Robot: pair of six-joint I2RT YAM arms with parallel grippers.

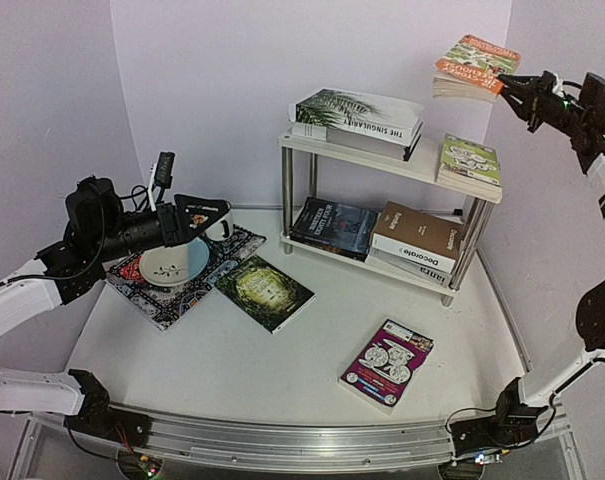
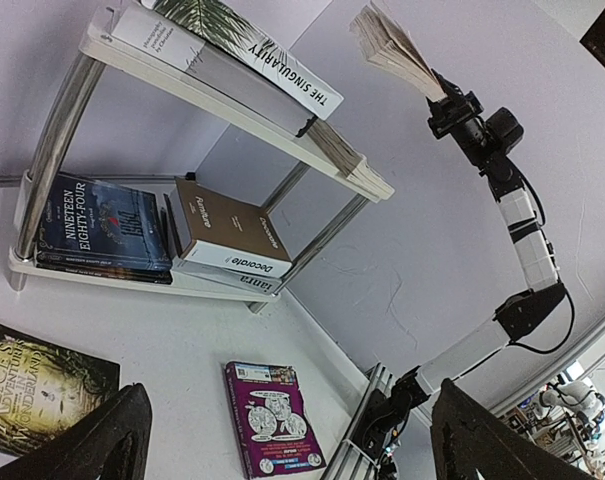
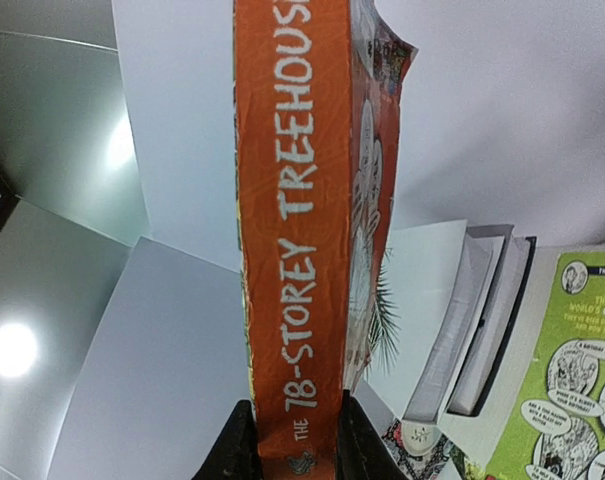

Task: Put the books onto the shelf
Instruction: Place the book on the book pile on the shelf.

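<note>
While the left fingers (image 2: 92,445) hang spread wide and empty over the bowl (image 1: 172,265), the dark green book (image 1: 265,291) lies just right of them on the worktop and the magenta book (image 1: 387,365) sits nearer the right arm. Past those is the shelf (image 1: 372,162). High above its right end, the right fingers (image 3: 234,450) pinch the orange book (image 1: 474,65) by its spine, long axis pointing left, so the shelf lies down-left.
</note>
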